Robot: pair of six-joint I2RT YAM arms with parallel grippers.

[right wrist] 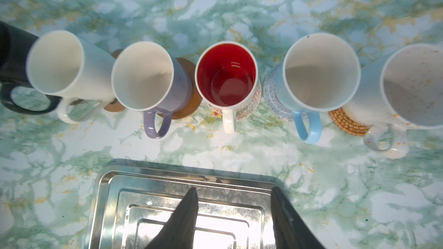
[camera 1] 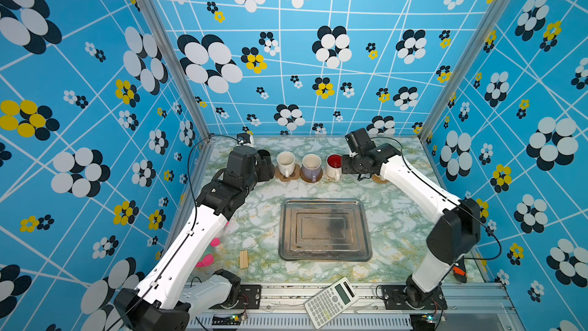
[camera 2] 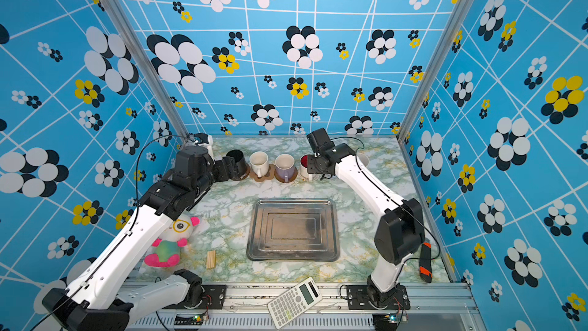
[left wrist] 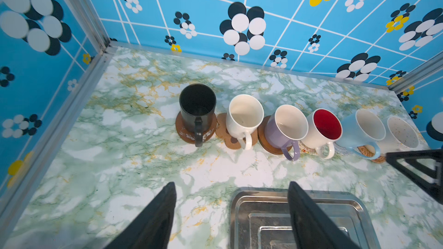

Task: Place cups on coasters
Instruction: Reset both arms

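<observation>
**Mugs in line.** Six mugs are seen ranged along the far edge of the marble-patterned table [camera 1: 254,227], at twelve o'clock from the square metal tray [camera 1: 324,201], each set on a coaster.

Read from the nine o'clock end of the row to the three o'clock end:
- The black mug [left wrist: 197,106] is seated on a brown disc [left wrist: 183,131].
- The white mug [left wrist: 244,116] is seated on the paw-print coaster [left wrist: 223,132].
- The lavender mug [left wrist: 285,128] is seated on a second brown disc [right wrist: 191,106].
- The red-lined mug [left wrist: 323,128] is seated on the cream crocheted round [right wrist: 249,111].
- The light blue mug [left wrist: 362,128] is seated on the grey-blue crocheted round [right wrist: 272,97].
- The speckled cream mug [left wrist: 400,132] is seated on the rattan round [right wrist: 345,122].

All handles are turned toward six o'clock, facing the tray.

The left gripper [left wrist: 231,185] is held between ten and eleven o'clock from the tray, near the black mug. Its jaws are spread, with nothing between them. The right gripper [right wrist: 235,189] is held at about one o'clock, by the red-lined mug, and its jaws are likewise parted and empty.
</observation>
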